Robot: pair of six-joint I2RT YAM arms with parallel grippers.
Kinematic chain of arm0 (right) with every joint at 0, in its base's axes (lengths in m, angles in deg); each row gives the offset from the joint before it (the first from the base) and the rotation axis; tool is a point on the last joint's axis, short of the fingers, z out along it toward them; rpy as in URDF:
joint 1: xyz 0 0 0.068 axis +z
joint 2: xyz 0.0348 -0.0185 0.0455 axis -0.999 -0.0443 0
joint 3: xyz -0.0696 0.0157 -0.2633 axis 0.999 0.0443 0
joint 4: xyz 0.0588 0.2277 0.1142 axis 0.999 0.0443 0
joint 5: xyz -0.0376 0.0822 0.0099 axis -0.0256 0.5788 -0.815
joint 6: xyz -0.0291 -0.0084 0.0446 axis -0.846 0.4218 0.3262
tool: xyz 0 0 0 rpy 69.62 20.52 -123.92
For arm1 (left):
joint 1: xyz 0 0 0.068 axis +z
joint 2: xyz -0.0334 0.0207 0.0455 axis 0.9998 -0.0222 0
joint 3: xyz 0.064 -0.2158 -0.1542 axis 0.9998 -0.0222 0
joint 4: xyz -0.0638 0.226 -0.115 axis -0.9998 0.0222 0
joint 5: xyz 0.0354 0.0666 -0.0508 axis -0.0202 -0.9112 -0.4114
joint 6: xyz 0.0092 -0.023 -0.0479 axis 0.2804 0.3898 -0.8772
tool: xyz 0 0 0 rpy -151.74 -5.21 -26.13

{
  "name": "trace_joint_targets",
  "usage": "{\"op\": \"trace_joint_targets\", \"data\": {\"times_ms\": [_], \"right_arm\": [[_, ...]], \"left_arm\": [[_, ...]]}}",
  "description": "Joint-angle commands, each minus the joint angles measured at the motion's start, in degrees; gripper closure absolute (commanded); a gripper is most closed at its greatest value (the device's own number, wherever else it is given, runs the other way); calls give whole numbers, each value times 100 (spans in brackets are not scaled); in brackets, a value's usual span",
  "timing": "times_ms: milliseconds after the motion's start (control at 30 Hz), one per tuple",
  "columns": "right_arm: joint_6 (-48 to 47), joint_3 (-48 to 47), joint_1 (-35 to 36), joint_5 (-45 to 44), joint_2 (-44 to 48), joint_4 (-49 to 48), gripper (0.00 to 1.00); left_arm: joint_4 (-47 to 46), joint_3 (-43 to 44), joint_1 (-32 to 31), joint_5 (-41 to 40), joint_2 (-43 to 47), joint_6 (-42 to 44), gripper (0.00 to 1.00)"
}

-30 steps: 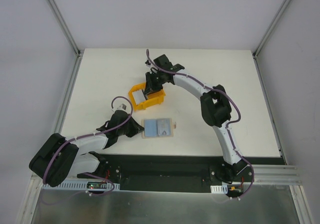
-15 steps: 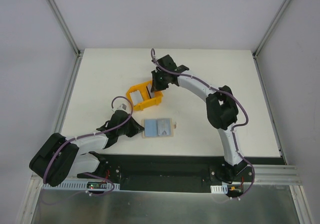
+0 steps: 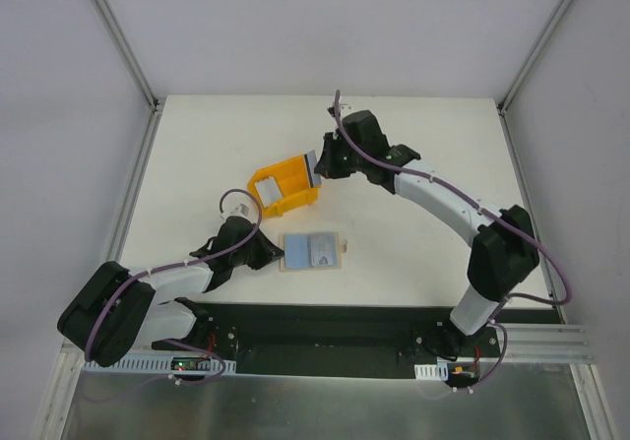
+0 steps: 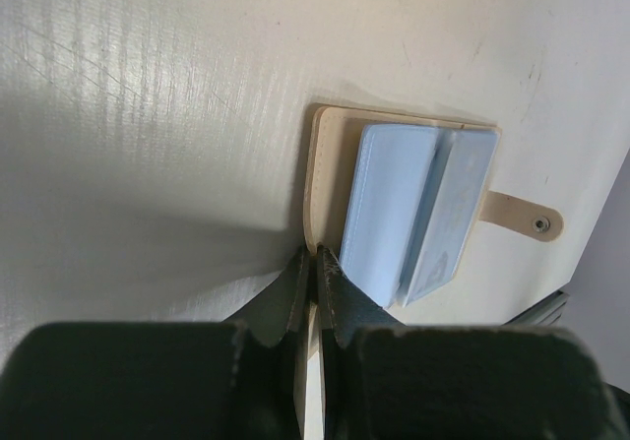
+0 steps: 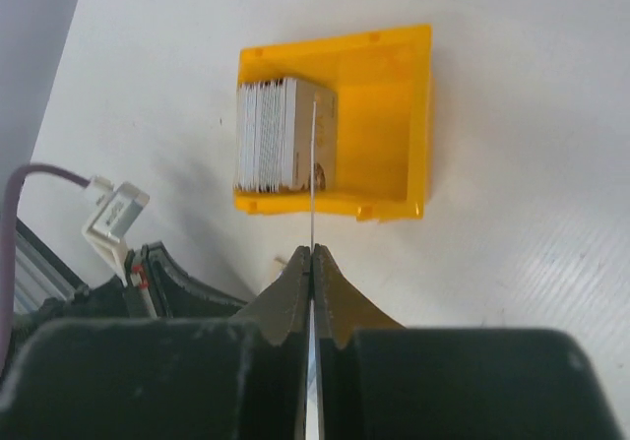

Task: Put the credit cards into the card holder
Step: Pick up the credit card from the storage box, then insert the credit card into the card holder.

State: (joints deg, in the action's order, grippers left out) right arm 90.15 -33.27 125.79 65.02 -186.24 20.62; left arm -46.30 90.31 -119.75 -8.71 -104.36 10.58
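The beige card holder (image 3: 313, 252) lies open on the table with pale blue plastic sleeves showing on its two leaves. My left gripper (image 3: 274, 253) is shut on its left edge; in the left wrist view the jaws (image 4: 315, 255) pinch the beige rim of the card holder (image 4: 328, 164). My right gripper (image 3: 320, 161) hangs just right of the yellow bin (image 3: 285, 188), shut on one credit card (image 5: 312, 164), which shows edge-on in the right wrist view. A stack of credit cards (image 5: 281, 135) stands on edge in the bin (image 5: 394, 115).
The card holder's snap tab (image 4: 539, 224) sticks out to the right. The left arm's cable and white connector (image 5: 113, 214) lie near the bin. Metal frame rails run along the table's left and right sides.
My right gripper closed on a card in the bin, then rose and moved right with it. The left arm and the card holder have not moved.
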Motion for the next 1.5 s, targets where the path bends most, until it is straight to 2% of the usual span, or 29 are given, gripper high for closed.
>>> {"op": "trace_joint_targets", "data": {"times_ms": [0,233,333,567,933,1167,1467], "right_arm": [[347,1192,280,-243,950,-734,100],[1577,3022,482,469,1646,-1964,100],[2043,3691,597,663,1638,-2623,100],[2747,4509,632,1023,1295,-3670,100],[2845,4861,650,988,768,-4049,100],[2774,5072,641,883,768,-4049,100],[2853,5029,641,909,382,-4093,100]], "left_arm": [[372,2,53,-72,77,154,100],[398,2,44,-72,86,145,100],[398,2,44,-54,51,111,100],[381,-42,44,-2,59,66,100],[390,-60,44,-2,59,31,100],[390,-77,44,-19,94,31,100],[363,-60,44,-10,68,31,100]]}}
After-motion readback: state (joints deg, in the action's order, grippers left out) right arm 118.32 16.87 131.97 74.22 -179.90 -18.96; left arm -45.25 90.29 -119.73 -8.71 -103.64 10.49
